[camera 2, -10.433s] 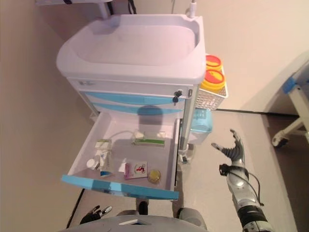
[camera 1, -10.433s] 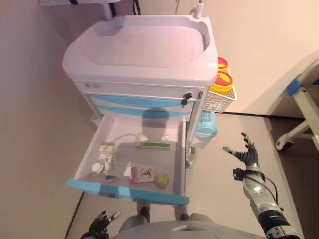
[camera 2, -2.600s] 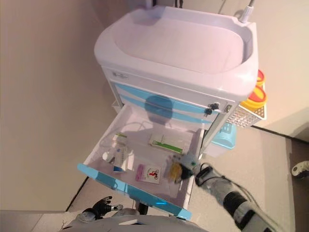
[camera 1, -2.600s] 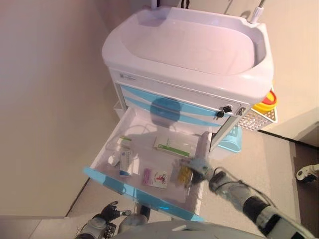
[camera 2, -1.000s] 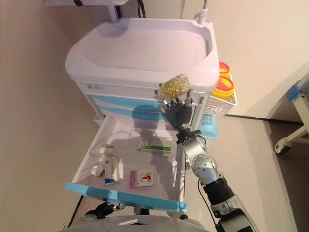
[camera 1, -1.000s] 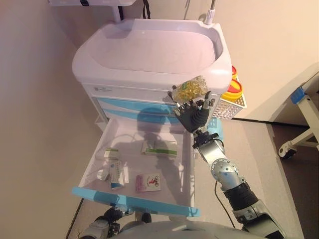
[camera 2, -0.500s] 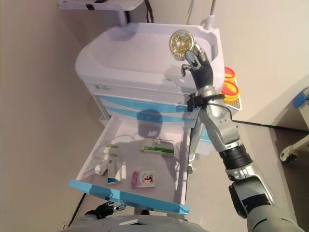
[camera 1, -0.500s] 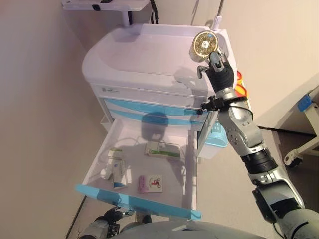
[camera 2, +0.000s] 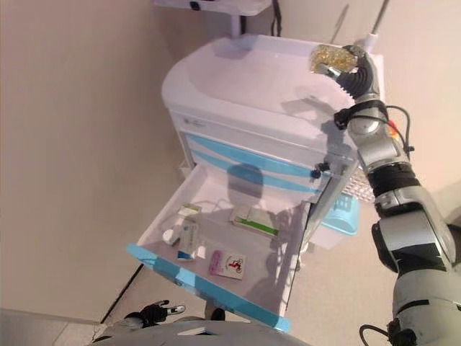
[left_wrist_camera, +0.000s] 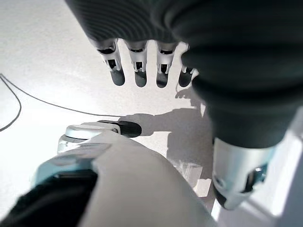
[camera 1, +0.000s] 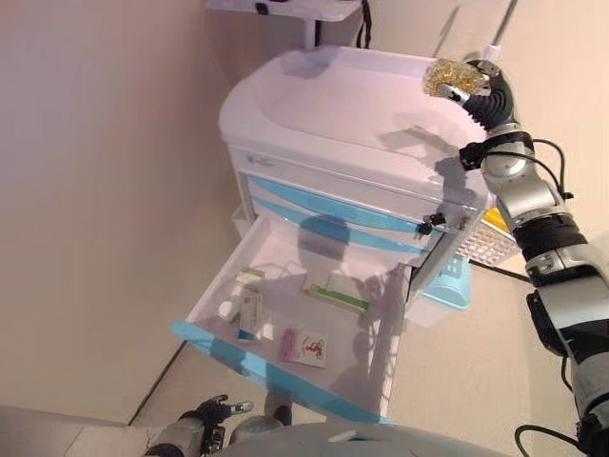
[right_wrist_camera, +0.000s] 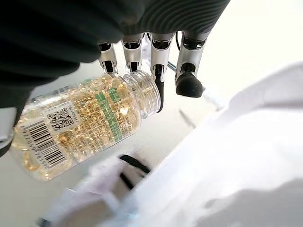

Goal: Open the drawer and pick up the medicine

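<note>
A white medical cart (camera 1: 314, 105) with blue-fronted drawers stands on the floor, its lowest drawer (camera 1: 285, 371) pulled open and carrying a green-and-white box (camera 1: 335, 290), a pink card (camera 1: 306, 347), a blue-and-white box (camera 1: 249, 312) and a small white bottle (camera 1: 226, 309).

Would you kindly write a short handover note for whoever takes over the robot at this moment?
Right hand: shut on the bottle of yellow capsules, held above the far right of the cart top.
Left hand: low by the robot's body, open, holding nothing.
Drawer: pulled open; small boxes and a flat packet lie in it.
Done: drawer opened, medicine picked up.
Left: set the bottle down on the cart top; the drawer stands open.
</note>
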